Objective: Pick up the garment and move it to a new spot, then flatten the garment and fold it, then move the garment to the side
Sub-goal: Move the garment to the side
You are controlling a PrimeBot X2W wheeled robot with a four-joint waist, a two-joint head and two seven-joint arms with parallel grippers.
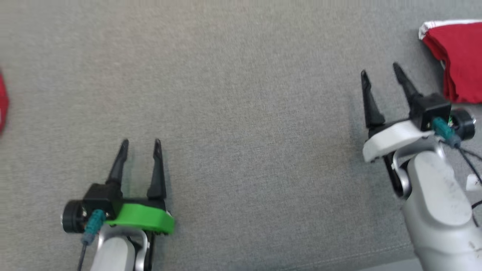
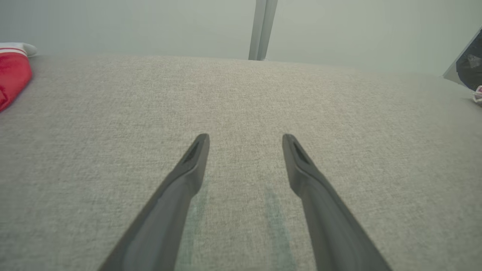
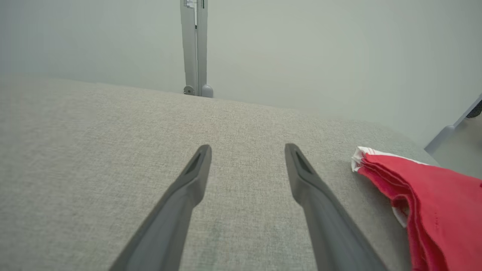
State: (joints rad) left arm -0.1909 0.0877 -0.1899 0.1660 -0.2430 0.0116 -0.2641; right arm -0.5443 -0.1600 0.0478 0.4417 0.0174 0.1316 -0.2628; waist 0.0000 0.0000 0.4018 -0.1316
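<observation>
Work surface (image 1: pixel 241 113): pale grey woven cloth with a fine fleck, plain throughout.
Garment (image 1: pixel 461 56), far right: solid red, with white edging marked by thin red lines.
Second cloth (image 1: pixel 2 101), left edge: same red. In the left wrist view its end is white with red stripes.
Left gripper (image 1: pixel 141 143): black fingers, bright green mount (image 1: pixel 145 220).
Right gripper (image 1: pixel 380 71): black fingers, white mount (image 1: pixel 391 139).
Connectors (image 1: pixel 94 222) on both: teal.
Forearms (image 1: pixel 437 195): silver-grey.
Wall (image 3: pixel 301 56): pale grey-green.
Post (image 3: pixel 194 45): grey.
</observation>
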